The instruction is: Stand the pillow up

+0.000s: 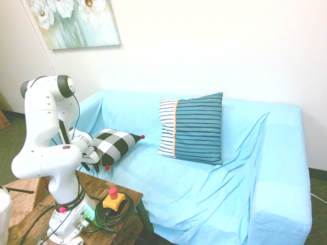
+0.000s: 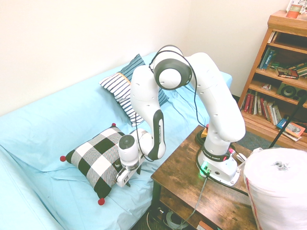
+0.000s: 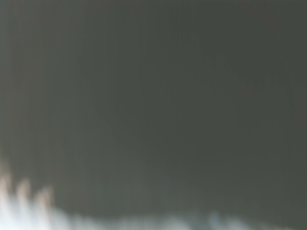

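The black-and-white checked pillow [image 1: 115, 144] [image 2: 96, 157] lies flat on the left part of the light blue sofa [image 1: 204, 178], with red pom-poms at its corners. My gripper [image 1: 94, 163] [image 2: 123, 179] is low at the pillow's front edge, by the corner nearest the wooden table, pressed against or just beside the fabric. The arm is folded down over it. In the wrist view there is only a dark blur with a pale band along one edge.
A teal-and-white striped cushion [image 1: 191, 127] [image 2: 128, 84] leans upright against the sofa back. A wooden side table [image 2: 189, 175] with a red stop button [image 1: 113, 193] stands by the sofa front. A bookshelf [image 2: 280, 72] and a white roll [image 2: 280, 191] are nearby.
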Tool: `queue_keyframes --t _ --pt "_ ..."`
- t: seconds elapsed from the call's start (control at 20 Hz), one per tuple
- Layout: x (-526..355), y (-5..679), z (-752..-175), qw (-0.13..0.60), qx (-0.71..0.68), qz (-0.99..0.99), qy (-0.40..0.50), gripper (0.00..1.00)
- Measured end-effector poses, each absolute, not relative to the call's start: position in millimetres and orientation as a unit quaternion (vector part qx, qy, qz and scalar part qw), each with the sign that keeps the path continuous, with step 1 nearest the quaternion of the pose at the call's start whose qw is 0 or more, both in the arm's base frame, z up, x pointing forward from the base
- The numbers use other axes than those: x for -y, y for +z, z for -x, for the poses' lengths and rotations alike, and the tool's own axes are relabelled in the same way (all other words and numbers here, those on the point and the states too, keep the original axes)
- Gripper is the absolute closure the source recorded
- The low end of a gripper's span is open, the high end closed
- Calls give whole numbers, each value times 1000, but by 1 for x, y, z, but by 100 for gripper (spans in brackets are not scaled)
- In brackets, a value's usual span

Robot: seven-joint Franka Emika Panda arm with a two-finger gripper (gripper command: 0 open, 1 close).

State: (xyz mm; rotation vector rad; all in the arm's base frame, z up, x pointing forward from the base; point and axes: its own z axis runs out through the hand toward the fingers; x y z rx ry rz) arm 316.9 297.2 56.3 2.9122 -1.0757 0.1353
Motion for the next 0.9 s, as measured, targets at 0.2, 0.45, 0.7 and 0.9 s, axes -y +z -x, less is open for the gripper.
queue_keyframes --t 0.2,0.45,0.7,0.9 --pt "-303 74 -359 12 354 -933 57 0" --pt "-316 125 -411 0 359 -931 70 0" --pt "-317 198 -479 -21 364 -927 94 0" --pt "-309 240 -532 -29 364 -924 114 0"
